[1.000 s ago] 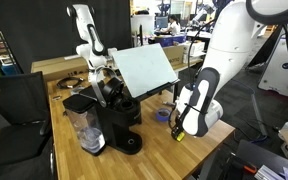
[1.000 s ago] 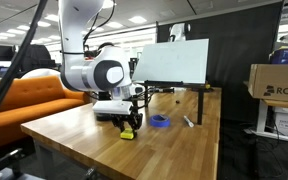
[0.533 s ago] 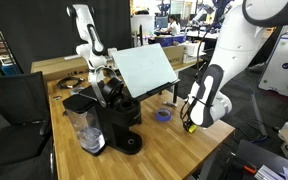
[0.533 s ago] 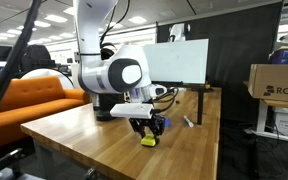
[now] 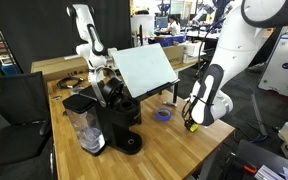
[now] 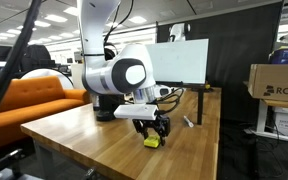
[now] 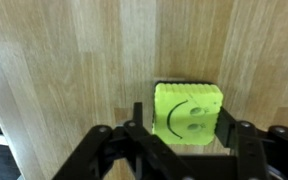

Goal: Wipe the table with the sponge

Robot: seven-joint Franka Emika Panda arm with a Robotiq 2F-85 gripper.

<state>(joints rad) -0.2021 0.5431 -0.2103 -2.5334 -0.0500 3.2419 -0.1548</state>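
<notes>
Yellow sponge (image 7: pixel 189 110) (smiley-faced) rests on table (image 7: pixel 64 60), end effector (image 7: pixel 184 125) opening around it.

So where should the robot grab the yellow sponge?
By its two opposite side edges, coming straight down from above. The sponge lies flat on the table, so only its thin sides offer the gripper something to pinch.

Large rectangular table (image 7: pixel 54 60): light butcher-block wooden top, smooth, faint satin sheen, grain plainly visible. Small flat bright yellow square sponge (image 7: pixel 189 112): matt foam with a face pressed into its top. Black gripper (image 7: pixel 184 138): matt finish; metal or plastic cannot be told. White robot arm (image 6: pixel 119 72): smooth, glossy shell. Black coffee machine (image 5: pixel 119 118): plastic-looking body, clear jug (image 5: pixel 84 130) at its left.
</notes>
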